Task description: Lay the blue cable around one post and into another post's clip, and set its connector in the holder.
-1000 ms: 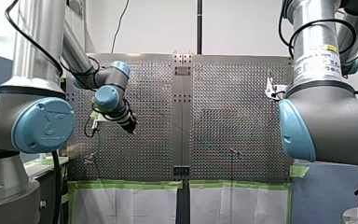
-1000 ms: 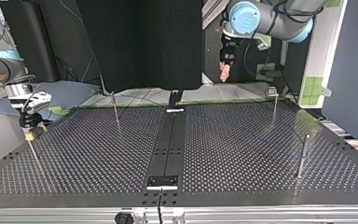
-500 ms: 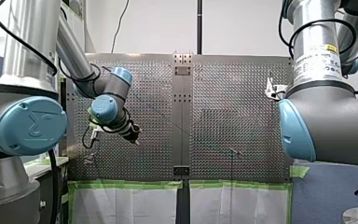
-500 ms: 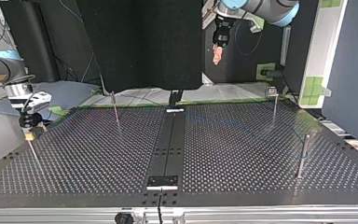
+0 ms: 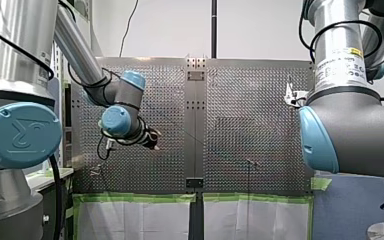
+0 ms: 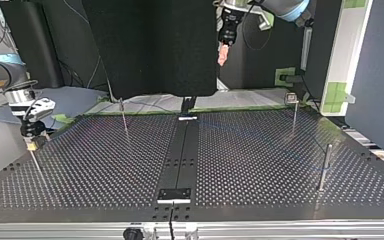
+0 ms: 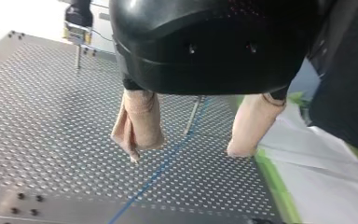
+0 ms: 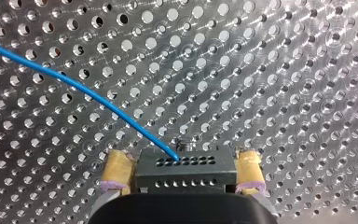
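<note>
Perforated steel counter [image 6: 105, 165] fills the work area, with thin posts [image 6: 124, 116] standing out of it and green tape [image 7: 270, 182] along one edge. At the top view's left the right jaws are pinched on the black connector [image 8: 186, 170], one yellow pad [image 8: 116, 170] at each end of it. They hold it at the top of a post, and the blue cable [image 8: 98, 100] leaves its face and curves away over the plate.

Raised high above the counter's far edge in the top view, the left jaws stand spread, their beige pads [image 7: 137, 123] well apart with nothing between them. Below them the cable lies in a straight run, passing close by one post [image 7: 193, 114]. Whether it touches that post I cannot tell.

I judge routing to be the step in hand. The post tops are too small to say whether a clip is filled. Next, the left jaws would need to come down astride the cable, close on it and lead it round a post while the right jaws steady the connector.
</note>
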Tool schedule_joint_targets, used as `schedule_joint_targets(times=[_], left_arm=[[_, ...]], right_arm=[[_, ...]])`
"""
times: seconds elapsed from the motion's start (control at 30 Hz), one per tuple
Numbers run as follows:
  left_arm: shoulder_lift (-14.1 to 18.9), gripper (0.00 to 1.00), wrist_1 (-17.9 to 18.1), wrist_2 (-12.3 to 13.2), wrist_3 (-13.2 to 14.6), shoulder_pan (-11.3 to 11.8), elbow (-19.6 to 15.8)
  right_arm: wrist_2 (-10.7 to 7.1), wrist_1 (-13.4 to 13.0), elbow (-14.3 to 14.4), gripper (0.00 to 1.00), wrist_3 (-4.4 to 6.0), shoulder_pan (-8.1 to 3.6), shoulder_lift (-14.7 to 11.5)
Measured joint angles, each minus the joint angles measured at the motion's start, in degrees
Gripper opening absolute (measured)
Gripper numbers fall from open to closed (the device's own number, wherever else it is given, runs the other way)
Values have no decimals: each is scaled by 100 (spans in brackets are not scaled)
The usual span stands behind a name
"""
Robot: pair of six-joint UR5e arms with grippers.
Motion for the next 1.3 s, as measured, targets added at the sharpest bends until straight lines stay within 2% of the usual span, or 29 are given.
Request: schedule_joint_targets(times=[0.53, 0.9, 1.1, 1.3], left_arm=[[-70, 100, 898, -66, -53, 0, -5], [-656, 100, 1544, -190, -182, -28, -14], [-1027, 100, 1922, -473, -197, -17, -14], [-1160, 100, 2272, -660, -192, -1, -16]], right_arm=[[-1, 0, 0, 100, 0, 0, 0], [0, 0, 0, 100, 0, 0, 0], [0, 0, 0, 100, 0, 0, 0], [0, 0, 0, 100, 0, 0, 0]])
